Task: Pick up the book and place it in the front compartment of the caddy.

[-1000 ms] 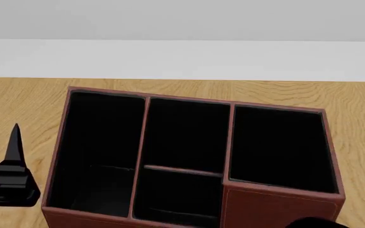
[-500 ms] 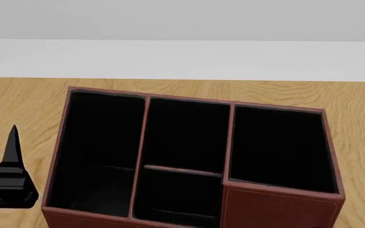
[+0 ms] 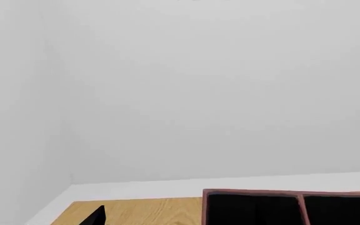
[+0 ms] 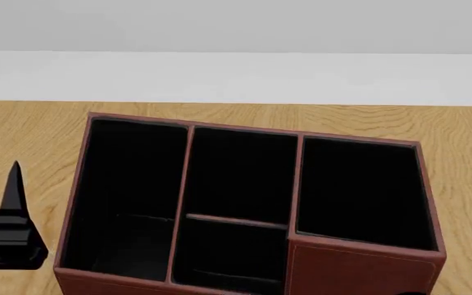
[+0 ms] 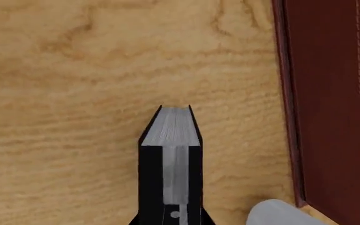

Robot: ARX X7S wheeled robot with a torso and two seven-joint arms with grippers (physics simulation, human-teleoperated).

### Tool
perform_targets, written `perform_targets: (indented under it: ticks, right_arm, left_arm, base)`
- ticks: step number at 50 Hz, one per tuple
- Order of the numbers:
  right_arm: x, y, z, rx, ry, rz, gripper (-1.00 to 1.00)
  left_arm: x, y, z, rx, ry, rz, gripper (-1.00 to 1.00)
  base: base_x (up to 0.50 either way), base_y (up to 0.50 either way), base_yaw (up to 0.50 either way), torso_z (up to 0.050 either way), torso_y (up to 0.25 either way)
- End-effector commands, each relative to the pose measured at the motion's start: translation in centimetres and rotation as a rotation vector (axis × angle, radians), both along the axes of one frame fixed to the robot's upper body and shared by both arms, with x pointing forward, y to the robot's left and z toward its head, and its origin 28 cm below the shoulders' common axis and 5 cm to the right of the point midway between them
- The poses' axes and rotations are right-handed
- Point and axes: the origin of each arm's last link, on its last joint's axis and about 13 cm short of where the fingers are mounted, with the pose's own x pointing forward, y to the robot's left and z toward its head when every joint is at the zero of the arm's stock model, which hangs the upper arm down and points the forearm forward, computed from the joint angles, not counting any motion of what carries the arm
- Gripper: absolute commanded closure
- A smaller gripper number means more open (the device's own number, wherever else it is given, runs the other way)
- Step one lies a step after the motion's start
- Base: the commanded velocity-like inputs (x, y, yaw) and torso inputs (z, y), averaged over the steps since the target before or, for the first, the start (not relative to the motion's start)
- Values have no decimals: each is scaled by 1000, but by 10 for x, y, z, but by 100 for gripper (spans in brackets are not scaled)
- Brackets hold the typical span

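The book (image 5: 175,126) shows only in the right wrist view, seen end-on: white page edges between black covers, over the wooden table beside the caddy's outer wall (image 5: 330,117). My right gripper (image 5: 175,108) is shut on it, a black finger flat against each cover. It is below the head view's frame. The reddish-brown caddy (image 4: 359,270) fills the head view, with its front compartment (image 4: 228,252) in the middle column, nearer me than the low crossbar. My left gripper (image 4: 7,209) rests left of the caddy, open and empty. One fingertip (image 3: 95,216) shows in the left wrist view.
A pale rounded object (image 5: 280,213) sits close to the book and the caddy's wall. The wooden table (image 4: 457,160) runs to a white wall (image 4: 236,74) behind the caddy. The caddy's rim (image 3: 255,192) shows in the left wrist view.
The dark part of my right arm at the head view's bottom edge has dropped almost out of sight. My left gripper has sunk slightly. The caddy has not moved.
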Motion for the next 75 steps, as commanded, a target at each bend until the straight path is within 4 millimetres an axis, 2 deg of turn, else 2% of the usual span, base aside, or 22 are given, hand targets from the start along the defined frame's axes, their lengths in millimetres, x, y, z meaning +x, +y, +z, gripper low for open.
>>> perform_targets:
  ticks: [1, 6, 18, 45, 60, 75]
  right_arm:
    - [-1, 5, 28, 26, -139, 15, 100]
    - [-7, 8, 47, 33, -197, 26, 100]
    - [-15, 13, 74, 13, -249, 34, 100]
    - [-12, 23, 133, -18, -330, 102, 100]
    - [-3, 26, 161, -14, -406, 124, 100]
    - [19, 26, 183, -12, -450, 135, 100]
  left_arm:
    - [0, 0, 2, -4, -6, -2, -100]
    - [0, 0, 2, -7, -6, -5, -100]
    - [1, 0, 3, -9, -11, -9, -100]
    - [0, 2, -2, -16, -5, -7, -100]
    - [-1, 2, -1, -21, -6, -6, -100]
    - [0, 3, -2, -23, -3, 0, -100]
  base:
    - [0, 0, 0, 0, 0]
    - [0, 0, 0, 0, 0]
    - [0, 0, 0, 0, 0]
    - [0, 0, 0, 0, 0]
    - [0, 0, 0, 0, 1]
    - [0, 0, 0, 0, 1]
